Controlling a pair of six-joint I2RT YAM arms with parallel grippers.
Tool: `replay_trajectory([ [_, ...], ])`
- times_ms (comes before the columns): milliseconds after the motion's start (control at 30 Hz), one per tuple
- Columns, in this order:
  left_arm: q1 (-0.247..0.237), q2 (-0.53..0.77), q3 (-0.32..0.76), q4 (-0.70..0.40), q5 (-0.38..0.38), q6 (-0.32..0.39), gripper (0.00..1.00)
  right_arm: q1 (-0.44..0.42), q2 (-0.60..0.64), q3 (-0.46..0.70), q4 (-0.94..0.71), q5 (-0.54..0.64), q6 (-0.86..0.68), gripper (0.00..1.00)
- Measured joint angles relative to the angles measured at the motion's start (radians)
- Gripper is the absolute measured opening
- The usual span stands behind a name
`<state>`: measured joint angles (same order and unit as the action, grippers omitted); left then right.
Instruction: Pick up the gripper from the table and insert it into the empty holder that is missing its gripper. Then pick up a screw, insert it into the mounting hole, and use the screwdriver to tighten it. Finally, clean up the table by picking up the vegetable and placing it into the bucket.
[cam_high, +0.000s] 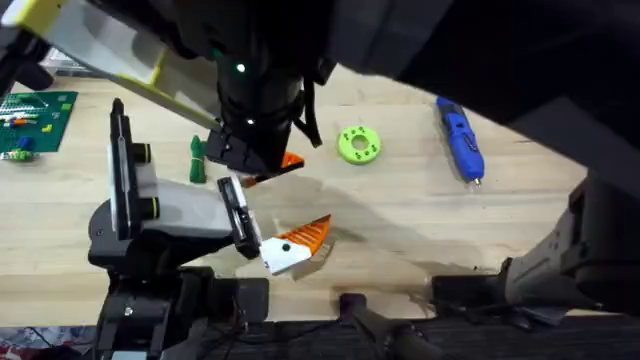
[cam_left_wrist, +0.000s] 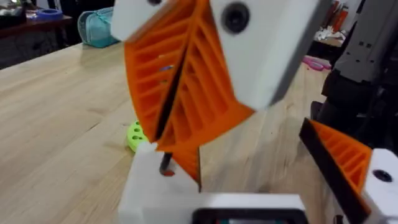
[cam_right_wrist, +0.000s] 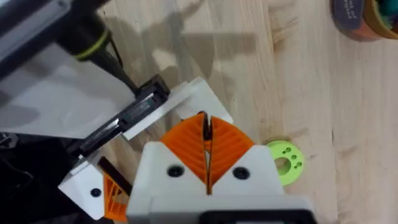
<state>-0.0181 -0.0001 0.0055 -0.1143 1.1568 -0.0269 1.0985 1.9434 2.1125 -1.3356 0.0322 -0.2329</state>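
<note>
Orange ribbed wedge gripper (cam_high: 298, 243) is seen mounted at the holder's (cam_high: 180, 215) black plate, near the closed right claw (cam_right_wrist: 206, 163) holding a small dark screw.

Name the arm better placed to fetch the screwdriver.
Right, probably. The screwdriver lies on the right half of the table, on the right arm's base side, far from the holder at the left.

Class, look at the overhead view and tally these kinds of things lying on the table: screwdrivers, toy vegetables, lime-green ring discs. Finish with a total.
screwdriver: 1
vegetable: 1
lime-green ring disc: 1
Total: 3
</note>
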Motion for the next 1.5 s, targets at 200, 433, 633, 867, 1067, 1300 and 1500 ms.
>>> replay_trajectory([
  [200,0.000,0.000,0.000,0.000,0.000,0.000,0.986,0.000,0.000,0.002,0.001,0.000,0.000,0.010],
  [433,0.000,0.000,0.000,0.000,0.000,0.000,0.986,0.000,0.000,0.002,-0.007,0.000,0.000,0.010],
  [633,0.000,0.000,0.000,0.000,0.000,0.000,0.986,0.000,0.000,0.002,-0.015,0.000,0.000,0.010],
  [867,0.000,0.000,0.000,0.000,0.000,0.000,0.986,0.000,0.000,0.002,-0.015,0.000,0.000,0.010],
  [1067,0.000,0.000,0.000,0.000,0.000,0.000,0.986,0.000,0.000,0.002,-0.015,-0.004,0.000,0.010],
  [1300,0.000,0.000,0.000,0.000,0.000,0.000,0.986,0.000,0.000,0.002,-0.014,-0.023,0.000,0.010],
  [1500,0.000,0.000,0.000,0.000,0.000,0.000,0.986,0.000,0.000,0.002,-0.007,-0.026,0.000,0.010],
])
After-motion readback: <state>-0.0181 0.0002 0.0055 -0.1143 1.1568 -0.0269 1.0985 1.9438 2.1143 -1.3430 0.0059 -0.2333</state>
